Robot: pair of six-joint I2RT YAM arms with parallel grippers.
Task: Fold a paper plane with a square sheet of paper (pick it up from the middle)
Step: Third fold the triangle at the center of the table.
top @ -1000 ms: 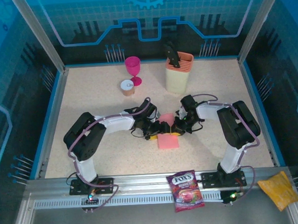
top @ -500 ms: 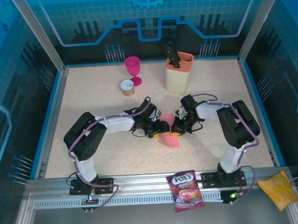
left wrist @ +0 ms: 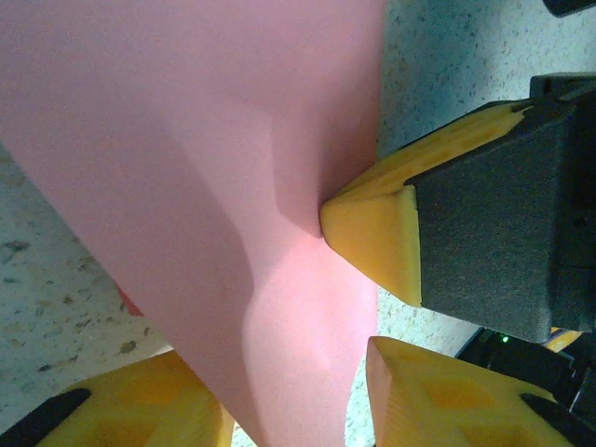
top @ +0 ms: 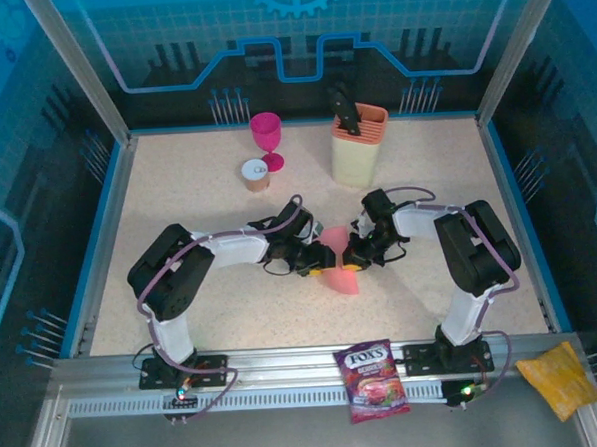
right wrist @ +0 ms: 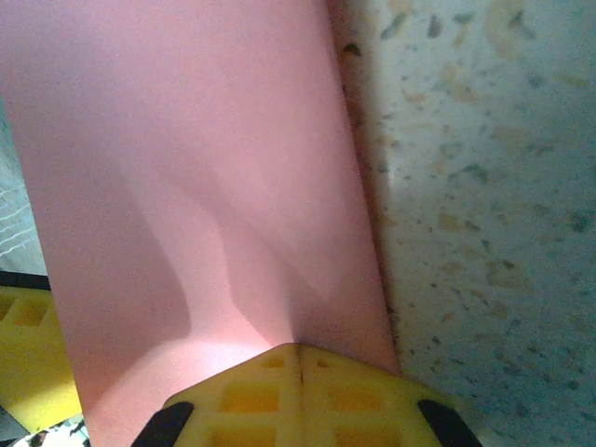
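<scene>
R jaws clenching pink sheet [top: 341, 277]; L jaws straddling it, can't tell if gripping; "FOX'S" bag [top: 372, 380] lying at 6 o'clock

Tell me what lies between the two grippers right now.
The square sheet of paper, bent upward, spans the gap between the left gripper and the right gripper; the top external view shows it.

Two black-and-white arms [top: 166, 270], lilac cables [top: 413, 189], yellow waffle-patterned end effector fingers [right wrist: 251, 402] with black pads [left wrist: 494, 233]
</scene>
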